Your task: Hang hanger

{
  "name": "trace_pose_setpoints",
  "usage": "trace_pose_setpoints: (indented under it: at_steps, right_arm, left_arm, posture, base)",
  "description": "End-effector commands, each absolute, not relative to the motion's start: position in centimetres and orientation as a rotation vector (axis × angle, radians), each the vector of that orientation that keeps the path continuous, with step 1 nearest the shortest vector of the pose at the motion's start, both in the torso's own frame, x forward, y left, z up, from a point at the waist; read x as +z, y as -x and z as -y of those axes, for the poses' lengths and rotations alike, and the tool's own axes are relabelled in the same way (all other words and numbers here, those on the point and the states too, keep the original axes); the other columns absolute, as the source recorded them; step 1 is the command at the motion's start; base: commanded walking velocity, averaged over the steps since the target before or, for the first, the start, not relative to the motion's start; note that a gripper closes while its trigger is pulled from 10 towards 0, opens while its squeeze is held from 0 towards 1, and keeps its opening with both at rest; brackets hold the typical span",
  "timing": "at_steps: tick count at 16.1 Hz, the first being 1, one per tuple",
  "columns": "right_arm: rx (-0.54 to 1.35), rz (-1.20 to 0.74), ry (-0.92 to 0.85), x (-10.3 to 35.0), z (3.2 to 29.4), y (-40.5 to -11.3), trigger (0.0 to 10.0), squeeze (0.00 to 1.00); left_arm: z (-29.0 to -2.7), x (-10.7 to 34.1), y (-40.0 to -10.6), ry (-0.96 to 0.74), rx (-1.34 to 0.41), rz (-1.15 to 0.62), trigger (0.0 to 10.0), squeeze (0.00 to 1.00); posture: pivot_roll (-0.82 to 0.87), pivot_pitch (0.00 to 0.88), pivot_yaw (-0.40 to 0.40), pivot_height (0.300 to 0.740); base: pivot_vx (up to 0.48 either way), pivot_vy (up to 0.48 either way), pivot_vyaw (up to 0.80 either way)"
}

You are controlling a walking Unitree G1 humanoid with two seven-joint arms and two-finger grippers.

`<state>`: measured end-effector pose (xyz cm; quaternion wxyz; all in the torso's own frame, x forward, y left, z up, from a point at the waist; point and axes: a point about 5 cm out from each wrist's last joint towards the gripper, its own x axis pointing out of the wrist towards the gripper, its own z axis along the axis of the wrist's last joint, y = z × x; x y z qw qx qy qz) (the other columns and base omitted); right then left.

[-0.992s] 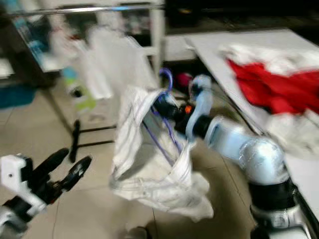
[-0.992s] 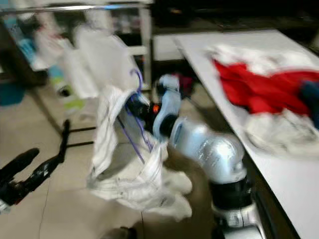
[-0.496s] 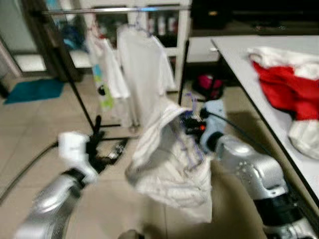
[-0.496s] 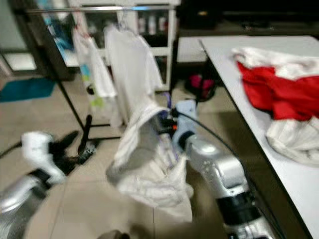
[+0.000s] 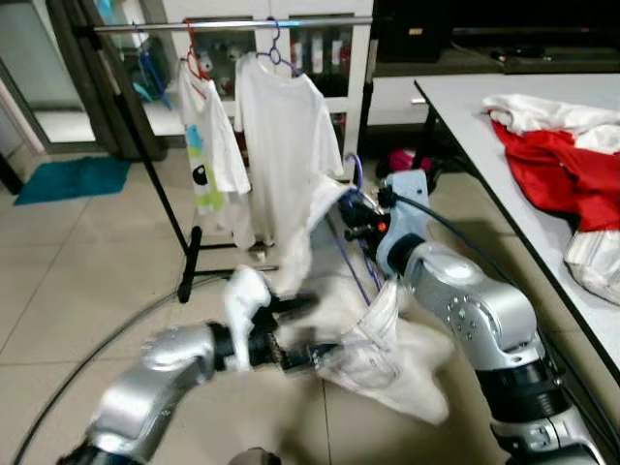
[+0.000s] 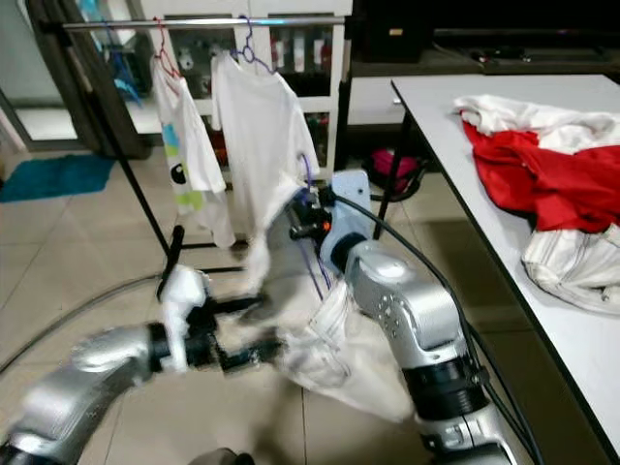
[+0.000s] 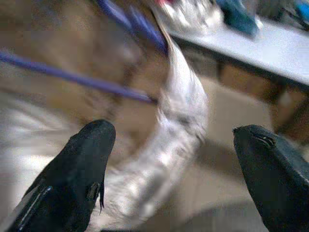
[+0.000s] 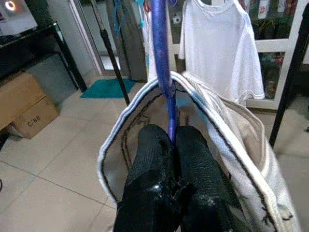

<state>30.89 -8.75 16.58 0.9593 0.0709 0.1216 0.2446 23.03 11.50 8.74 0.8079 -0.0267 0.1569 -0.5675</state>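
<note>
Left gripper (image 5: 308,329) now at garment (image 5: 387,354).

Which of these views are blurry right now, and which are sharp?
Left eye view: the rack and hung shirts are sharp, but the left tool is smeared by motion. Left wrist view: the purple hanger and white garment are badly blurred. Right wrist view: sharp, with the right tool shut on the hanger.

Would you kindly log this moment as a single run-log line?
right pincer: shut on purple hanger carrying white shirt | left pincer: open, at shirt hem | clothes rail: two shirts hung
</note>
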Motion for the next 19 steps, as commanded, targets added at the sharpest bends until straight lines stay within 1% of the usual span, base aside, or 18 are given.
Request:
trace_pose_setpoints:
  at_steps: [1,2,4,5,6,7,11,17,19]
  right_arm:
    - [0.551,-0.173,-0.161,18.6,8.1,-30.9,10.0,0.00]
    - [0.564,-0.168,-0.170,18.9,7.9,-30.9,10.0,0.00]
    - [0.607,-0.154,-0.181,19.8,7.5,-30.6,10.0,0.00]
    - [0.622,-0.153,-0.177,20.0,7.4,-30.5,10.0,0.00]
    - [0.627,-0.154,-0.173,20.0,7.4,-30.4,10.0,0.00]
    - [0.627,-0.156,-0.172,20.0,7.4,-30.3,10.0,0.00]
    - [0.638,-0.166,-0.182,20.2,7.2,-30.2,10.0,0.00]
    - [0.616,-0.178,-0.182,20.1,7.6,-30.3,10.0,0.00]
    - [0.616,-0.182,-0.185,20.1,7.5,-30.2,10.0,0.00]
  left_arm:
    - [-11.5,7.9,-24.0,-0.072,-1.221,-0.323,10.0,0.00]
    - [-11.4,7.7,-24.5,-0.094,-1.212,-0.305,10.0,0.00]
    - [-10.6,7.2,-25.2,-0.095,-1.289,-0.309,10.0,0.00]
    - [-10.2,7.2,-25.3,-0.095,-1.334,-0.299,5.9,0.00]
    - [-9.9,7.5,-25.3,-0.084,-1.364,-0.276,2.3,0.00]
    - [-9.9,7.5,-25.3,-0.076,-1.375,-0.271,0.0,0.00]
    - [-9.5,6.5,-25.3,-0.113,-1.422,-0.258,0.0,0.00]
    - [-8.0,7.1,-26.2,-0.079,-1.455,-0.186,0.0,0.00]
    - [-7.9,6.7,-26.2,-0.079,-1.462,-0.213,0.0,0.00]
  posture:
    - [-0.12,0.000,0.046,0.740]
    - [-0.12,0.000,0.047,0.740]
    - [-0.15,0.006,0.052,0.740]
    - [-0.15,0.011,0.057,0.740]
    - [-0.16,0.012,0.059,0.740]
    - [-0.16,0.012,0.060,0.740]
    - [-0.17,0.009,0.063,0.740]
    - [-0.18,0.000,0.073,0.740]
    - [-0.18,0.000,0.074,0.740]
  base:
    - [0.000,0.000,0.00]
    - [0.000,0.000,0.00]
    - [0.000,0.000,0.00]
    - [0.000,0.000,0.00]
    - [0.000,0.000,0.00]
    - [0.000,0.000,0.00]
    - [0.000,0.000,0.00]
    - [0.000,0.000,0.00]
    - [0.000,0.000,0.00]
